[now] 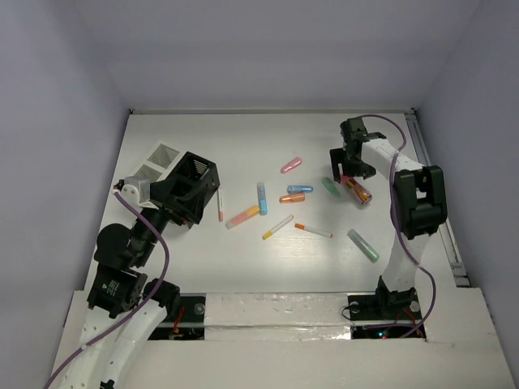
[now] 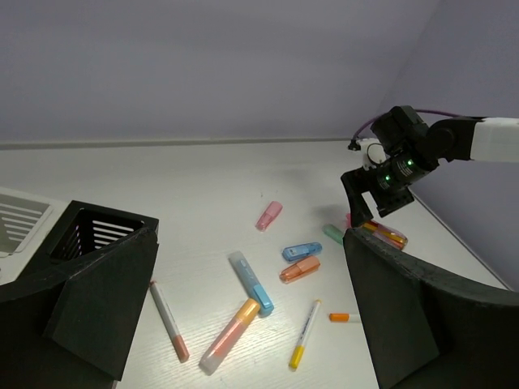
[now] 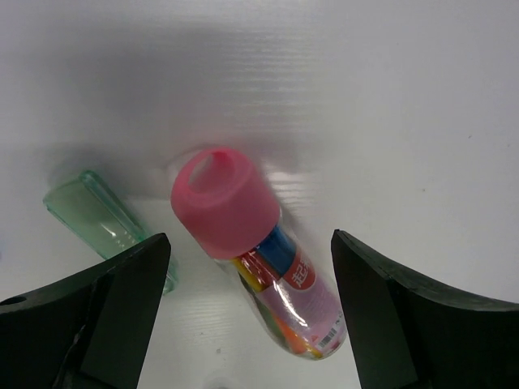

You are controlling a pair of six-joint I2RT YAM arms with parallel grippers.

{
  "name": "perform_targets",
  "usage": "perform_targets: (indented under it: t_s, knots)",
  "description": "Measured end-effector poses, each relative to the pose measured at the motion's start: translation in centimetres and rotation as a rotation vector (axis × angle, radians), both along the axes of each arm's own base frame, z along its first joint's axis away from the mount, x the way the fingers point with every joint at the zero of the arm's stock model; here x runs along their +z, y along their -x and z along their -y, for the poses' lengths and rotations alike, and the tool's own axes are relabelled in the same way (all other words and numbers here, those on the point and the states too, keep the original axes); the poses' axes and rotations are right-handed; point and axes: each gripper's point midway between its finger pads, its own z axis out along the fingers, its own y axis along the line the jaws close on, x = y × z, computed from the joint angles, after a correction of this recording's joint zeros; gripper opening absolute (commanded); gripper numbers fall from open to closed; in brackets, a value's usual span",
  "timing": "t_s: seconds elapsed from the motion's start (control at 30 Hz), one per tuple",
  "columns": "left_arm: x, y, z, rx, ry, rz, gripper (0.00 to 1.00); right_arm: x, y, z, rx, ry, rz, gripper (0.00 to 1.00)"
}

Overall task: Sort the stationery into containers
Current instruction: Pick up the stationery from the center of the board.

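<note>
- At centre of right wrist view, right gripper point(image 3: 250, 237) hovers over pink-capped tube point(image 3: 259, 259), fingers apart.
- Next, I judge: descend, clamp it.
- Left gripper point(image 2: 251, 235): spread, empty.

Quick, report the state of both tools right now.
Left tool: open, holding nothing.
Right tool: open, straddling the pink-capped tube, not clamped on it.

Showing one box point(image 1: 158, 158) sitting far left on the bench point(image 1: 243, 138), a second box point(image 1: 199, 172) just right of it, markers point(image 1: 292, 165) and pens point(image 1: 313, 231) lying scattered mid-bench, a tube point(image 3: 268, 267) far right beside another marker point(image 3: 97, 212).
</note>
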Motion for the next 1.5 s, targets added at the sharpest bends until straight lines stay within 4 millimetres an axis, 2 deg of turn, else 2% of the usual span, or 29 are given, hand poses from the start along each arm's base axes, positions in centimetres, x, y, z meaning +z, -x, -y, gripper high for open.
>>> perform_targets:
  t_s: [0.17, 0.27, 0.33, 0.43, 0.53, 0.6, 0.77, 0.8, 0.9, 1.03, 1.13, 1.2, 1.27, 1.33, 1.43, 1.5]
  knots:
    - [0.1, 0.1, -0.1, 0.004, 0.0, 0.004, 0.99, 0.1, -1.3, 0.1, 0.011, 0.044, -0.004, 0.84]
    - [0.2, 0.2, -0.2, 0.008, 0.002, 0.01, 0.99, -0.4, -1.4, 0.3, 0.023, 0.066, -0.026, 0.83]
    - [0.2, 0.2, -0.3, 0.011, 0.0, 0.013, 0.99, -0.9, -1.2, 0.5, 0.031, 0.082, -0.048, 0.76]
    - [0.2, 0.1, -0.3, 0.015, -0.001, 0.013, 0.99, -1.9, -1.2, 0.8, 0.033, 0.102, -0.077, 0.74]
    - [0.2, 0.1, -0.4, 0.016, -0.003, 0.013, 0.99, -2.1, -1.4, 1.0, 0.038, 0.119, -0.086, 0.65]
    - [0.2, 0.1, -0.4, 0.016, -0.003, 0.013, 0.99, -2.0, -1.4, 1.2, 0.041, 0.127, -0.087, 0.54]
    - [0.2, 0.1, -0.4, 0.016, -0.004, 0.013, 0.99, -1.9, -1.4, 1.5, 0.041, 0.149, -0.087, 0.41]
    - [0.2, 0.1, -0.4, 0.016, -0.004, 0.013, 0.99, -1.9, -1.5, 1.6, 0.04, 0.154, -0.087, 0.34]
    - [0.2, 0.1, -0.4, 0.016, -0.004, 0.013, 0.99, -1.8, -1.5, 2.0, 0.036, 0.174, -0.084, 0.24]
    - [0.2, 0.1, -0.4, 0.016, -0.004, 0.012, 0.99, -1.2, -1.5, 2.2, 0.03, 0.204, -0.072, 0.2]
    - [0.2, 0.1, -0.4, 0.016, -0.004, 0.012, 0.99, 0.7, -1.6, 2.0, 0.031, 0.227, -0.034, 0.18]
    - [0.2, 0.1, -0.4, 0.016, -0.004, 0.012, 0.99, 2.9, -1.6, 1.2, 0.043, 0.234, 0.018, 0.17]
    - [0.2, 0.1, -0.4, 0.019, -0.004, 0.012, 0.99, 5.7, -1.7, -0.6, 0.072, 0.226, 0.093, 0.17]
    - [0.2, 0.1, -0.5, 0.024, -0.002, 0.012, 0.99, 9.0, -2.0, -3.2, 0.118, 0.2, 0.185, 0.17]
    - [0.2, -0.1, -0.7, 0.039, 0.0, 0.011, 0.99, 14.1, -2.4, -8.8, 0.211, 0.124, 0.342, 0.14]
    - [0.2, -0.2, -1.1, 0.057, 0.001, 0.01, 0.99, 17.2, -2.5, -13.3, 0.288, 0.043, 0.444, 0.13]
